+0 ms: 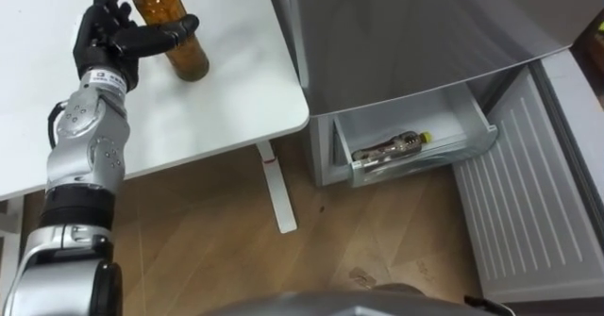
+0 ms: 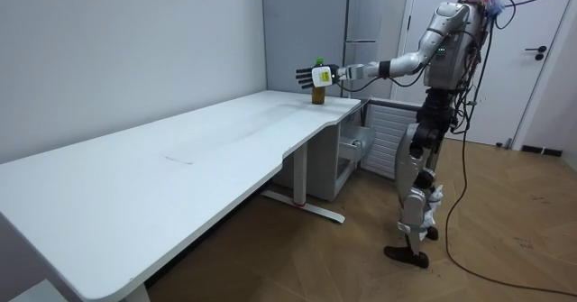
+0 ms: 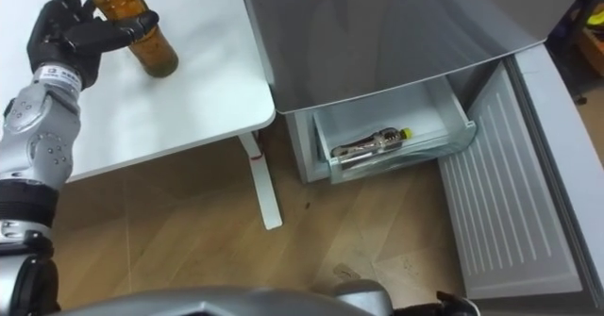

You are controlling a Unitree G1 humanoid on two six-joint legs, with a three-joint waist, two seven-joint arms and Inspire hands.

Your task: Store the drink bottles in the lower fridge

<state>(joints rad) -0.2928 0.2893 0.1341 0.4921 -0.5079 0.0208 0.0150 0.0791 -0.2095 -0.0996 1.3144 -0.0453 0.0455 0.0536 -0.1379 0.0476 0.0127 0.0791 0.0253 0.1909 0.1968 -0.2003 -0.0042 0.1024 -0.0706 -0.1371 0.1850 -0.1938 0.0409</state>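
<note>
A brown drink bottle [image 1: 179,44] with a green cap stands upright near the corner of the white table [image 1: 226,99]. My left hand [image 1: 106,35] is at the bottle's left side, fingers straight and pointing up, thumb reaching across the front of the bottle. In the room view the left arm is stretched out over the table to the bottle [image 2: 318,84]. The fridge's lower drawer [image 1: 472,132] is pulled out, and a second bottle [image 1: 389,149] with a yellow cap lies on its side in it.
The grey fridge body [image 1: 406,33] stands right of the table. Its lower door [image 1: 528,203] hangs wide open to the right, ribbed white inside. A white table leg [image 1: 276,189] stands on the wooden floor between table and fridge. I stand before the fridge, by the table's corner.
</note>
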